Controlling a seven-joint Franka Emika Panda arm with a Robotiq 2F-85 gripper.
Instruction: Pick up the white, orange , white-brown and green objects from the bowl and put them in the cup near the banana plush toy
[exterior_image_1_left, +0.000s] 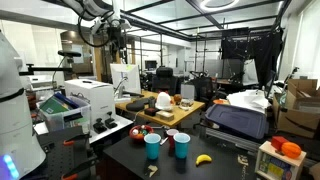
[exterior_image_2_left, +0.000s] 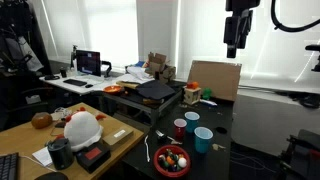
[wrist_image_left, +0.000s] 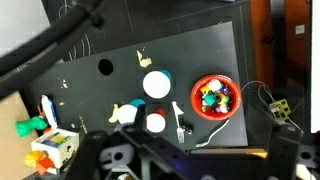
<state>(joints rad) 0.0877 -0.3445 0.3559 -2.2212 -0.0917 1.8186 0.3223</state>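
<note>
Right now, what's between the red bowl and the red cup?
A thin white utensil, maybe a fork, lies on the black table between the bowl and the red cup. The wrist view shows it best.

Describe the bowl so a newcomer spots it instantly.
On the black table, find the cluster of cups. The bowl sits beside them. It alone is wide, shallow and red, holding small colourful objects.

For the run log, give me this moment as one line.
stage: pre-grasp | gripper: high above table, open | bowl: coloured objects inside
</note>
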